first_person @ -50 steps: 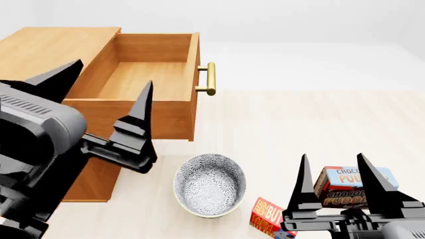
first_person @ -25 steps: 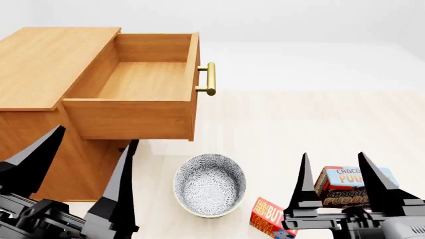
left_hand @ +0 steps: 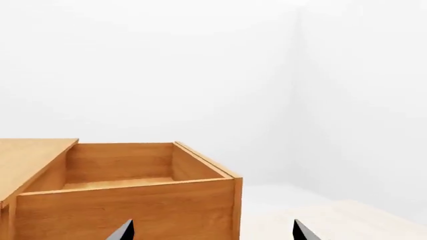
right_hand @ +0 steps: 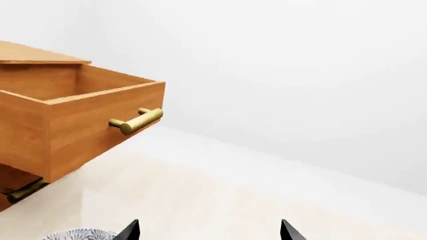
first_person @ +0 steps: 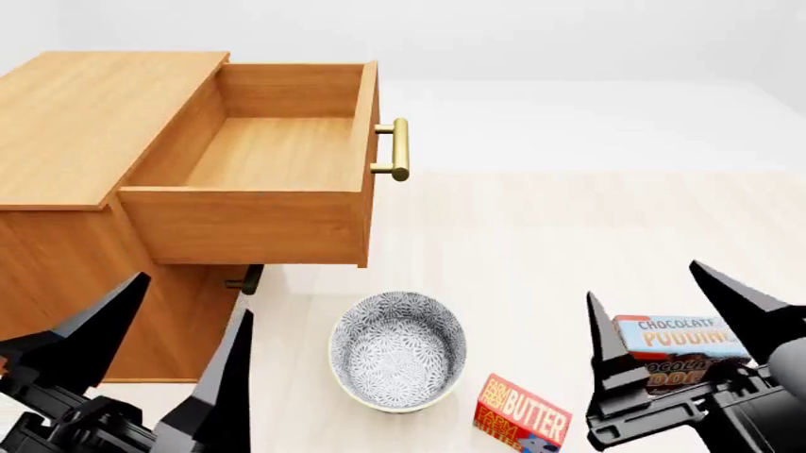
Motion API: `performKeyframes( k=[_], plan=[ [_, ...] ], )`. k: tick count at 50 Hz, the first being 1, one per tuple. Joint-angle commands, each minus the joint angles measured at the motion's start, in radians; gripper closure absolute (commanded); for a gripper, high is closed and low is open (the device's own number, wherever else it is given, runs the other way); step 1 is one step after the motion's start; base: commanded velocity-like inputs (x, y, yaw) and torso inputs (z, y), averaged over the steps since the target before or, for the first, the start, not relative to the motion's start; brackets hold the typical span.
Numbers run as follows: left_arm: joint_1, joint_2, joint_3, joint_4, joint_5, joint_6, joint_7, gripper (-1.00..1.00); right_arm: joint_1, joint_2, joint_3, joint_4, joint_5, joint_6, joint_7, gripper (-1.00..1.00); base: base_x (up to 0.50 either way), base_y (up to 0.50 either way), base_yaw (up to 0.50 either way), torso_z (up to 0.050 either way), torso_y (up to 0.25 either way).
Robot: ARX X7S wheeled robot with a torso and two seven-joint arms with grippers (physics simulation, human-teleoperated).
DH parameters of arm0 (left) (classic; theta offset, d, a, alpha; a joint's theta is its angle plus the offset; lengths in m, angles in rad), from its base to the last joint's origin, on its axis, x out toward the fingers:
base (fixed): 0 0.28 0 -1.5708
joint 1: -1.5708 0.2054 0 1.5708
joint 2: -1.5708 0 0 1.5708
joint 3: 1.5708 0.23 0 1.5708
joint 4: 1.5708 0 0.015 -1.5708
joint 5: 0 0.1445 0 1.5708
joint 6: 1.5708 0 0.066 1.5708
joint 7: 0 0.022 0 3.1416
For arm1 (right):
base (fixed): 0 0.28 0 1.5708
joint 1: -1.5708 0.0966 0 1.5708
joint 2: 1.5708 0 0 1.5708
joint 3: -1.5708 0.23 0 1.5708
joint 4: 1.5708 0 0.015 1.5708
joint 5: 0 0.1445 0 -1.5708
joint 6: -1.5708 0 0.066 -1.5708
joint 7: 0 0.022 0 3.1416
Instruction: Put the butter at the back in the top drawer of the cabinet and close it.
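fingers: both pairs are seen spread; the right gripper (first_person: 686, 326) is held low and nearest, around the chocolate pudding box, and the left gripper (first_person: 183, 330) is held in front of the cabinet.
butter (first_person: 519, 412): lain flat on the floor between the patterned bowl (first_person: 398, 349) and the chocolate pudding box (first_person: 674, 349), untouched.
top drawer (first_person: 271, 151): pulled fully out and found bare inside, its brass handle (first_person: 398, 149) turned toward open floor.
cabinet (first_person: 89, 123): stood furthest back.
step: the reach for the chocolate pudding box is judged to be in hand; no grasp is made yet.
next move: the right gripper would need to be shut on the pudding box.
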Motion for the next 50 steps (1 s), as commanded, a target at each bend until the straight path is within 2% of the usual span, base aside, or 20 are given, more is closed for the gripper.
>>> performKeyframes(
  k=[1,8,9,10,11,12,16,20,24,29,50],
  plan=[
    [0.032,0.015,0.005,-0.052,-0.011,0.067,0.025,-1.0,0.012,0.432,0.198,0.045,0.498,0.129,-0.093,-1.0,0.0,0.0,0.0,0.0,0.0],
    [0.046,0.021,0.001,-0.068,-0.014,0.079,0.033,-1.0,0.168,0.442,0.344,0.161,0.722,0.538,-0.36,-1.0,0.0,0.0,0.0,0.0,0.0],
    [0.047,0.02,0.0,-0.069,-0.015,0.082,0.036,-1.0,0.318,0.292,0.194,0.268,0.872,0.688,-0.215,-1.0,0.0,0.0,0.0,0.0,0.0],
    [0.049,0.021,0.0,-0.072,-0.015,0.085,0.037,-1.0,0.468,0.153,0.044,0.31,0.773,0.838,-0.319,-1.0,0.0,0.0,0.0,0.0,0.0],
    [0.051,0.021,-0.001,-0.074,-0.016,0.087,0.038,-1.0,0.618,0.092,-0.106,0.38,0.923,0.988,-0.169,-1.0,0.0,0.0,0.0,0.0,0.0],
    [0.053,0.022,-0.002,-0.076,-0.017,0.089,0.039,-1.0,0.768,0.064,-0.256,0.415,1.04,1.077,-0.096,-1.0,0.0,0.0,0.0,0.0,0.0],
    [0.057,0.021,-0.006,-0.079,-0.021,0.093,0.044,-1.0,1.368,-0.012,-0.856,0.553,1.117,1.212,-0.107,-1.0,0.0,0.0,0.0,0.0,0.0],
    [0.064,0.024,-0.01,-0.084,-0.025,0.099,0.049,-1.0,1.951,-0.043,-1.143,0.59,1.021,1.215,-0.27,-1.0,0.0,0.0,0.0,0.0,0.0],
    [0.07,0.028,-0.013,-0.091,-0.033,0.105,0.057,-1.0,2.07,-0.088,-1.327,0.61,0.904,1.213,-0.405,-1.0,0.0,0.0,0.0,0.0,0.0],
    [0.074,0.029,-0.019,-0.089,-0.038,0.102,0.062,-1.0,2.112,-0.124,-1.415,0.57,0.779,1.203,-0.539,-1.0,0.0,0.0,0.0,0.0,0.0],
    [0.091,0.03,-0.037,-0.086,-0.061,0.099,0.091,-1.0,2.187,-0.186,-1.592,0.581,0.706,1.179,-0.576,-1.0,0.0,0.0,0.0,0.0,0.0]
  ],
)
